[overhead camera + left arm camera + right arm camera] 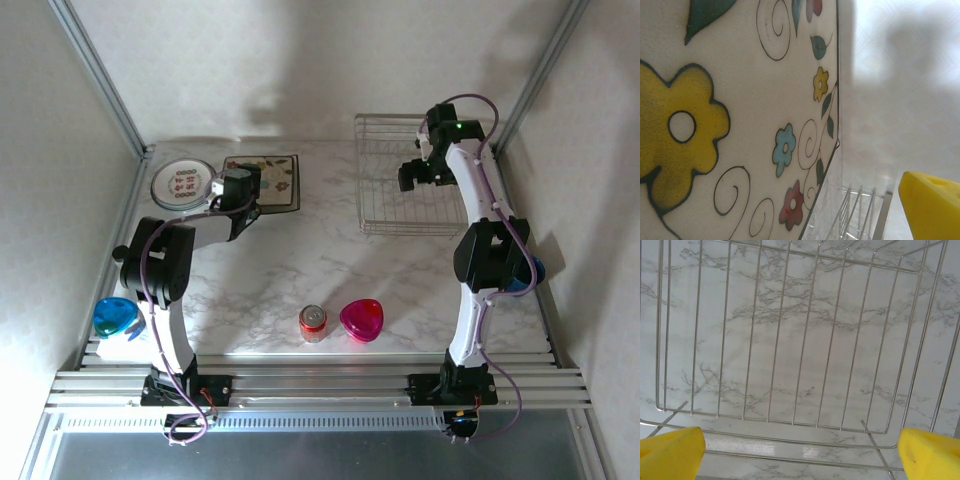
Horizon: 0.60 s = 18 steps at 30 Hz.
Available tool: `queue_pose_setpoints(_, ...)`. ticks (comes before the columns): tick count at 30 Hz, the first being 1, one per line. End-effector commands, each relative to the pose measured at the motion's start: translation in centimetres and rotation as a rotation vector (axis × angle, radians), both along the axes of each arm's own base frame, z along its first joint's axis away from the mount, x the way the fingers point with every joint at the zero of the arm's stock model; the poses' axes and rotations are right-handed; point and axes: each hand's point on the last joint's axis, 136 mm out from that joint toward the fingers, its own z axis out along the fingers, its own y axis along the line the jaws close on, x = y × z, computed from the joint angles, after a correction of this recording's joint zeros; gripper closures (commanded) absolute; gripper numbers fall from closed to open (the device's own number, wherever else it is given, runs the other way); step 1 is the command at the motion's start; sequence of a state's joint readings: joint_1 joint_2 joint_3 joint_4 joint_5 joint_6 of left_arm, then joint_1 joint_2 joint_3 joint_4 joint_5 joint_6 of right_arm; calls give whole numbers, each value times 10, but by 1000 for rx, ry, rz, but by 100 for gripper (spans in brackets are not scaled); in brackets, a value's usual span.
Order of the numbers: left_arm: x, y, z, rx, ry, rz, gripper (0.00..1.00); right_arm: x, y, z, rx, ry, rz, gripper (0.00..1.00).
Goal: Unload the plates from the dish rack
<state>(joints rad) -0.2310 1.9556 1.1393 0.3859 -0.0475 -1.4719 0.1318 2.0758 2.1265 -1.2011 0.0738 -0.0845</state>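
Right wrist | dish rack [801, 340] directly below right end effector [800, 450] | wide open, empty

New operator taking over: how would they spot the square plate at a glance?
Start on the marble table, at its far left corner, across from the dish rack. Two plates lie there side by side; the square plate is the right-hand one. Its dark rim and scattered flowers set it apart from the round plate beside it.

White textured walls [250, 60], three sides. Aluminium corner posts [100, 75]. Tabletop [300, 270] white marble, grey veining. Aluminium rails [320, 385] along near edge. Light even; soft shadows on back wall.
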Motion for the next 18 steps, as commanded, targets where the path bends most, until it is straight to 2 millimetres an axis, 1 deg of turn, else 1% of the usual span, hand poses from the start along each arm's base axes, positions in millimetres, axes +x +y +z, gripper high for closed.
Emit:
queue_pose_setpoints(1,12,-7,45,-9,-88,-47,0,1,8,-3,26,3,-1,1)
queue_pose_setpoints(4,12,-9,43,-5,-68,-67,0,2,11,-2,31,-4,0,1)
queue_pose_setpoints(9,7,-10,36,18,-11,-97,0,3,13,-5,39,-2,0,1)
queue_pose_setpoints(18,0,-13,23,40,60,-143,1,8,17,-3,49,-14,5,1)
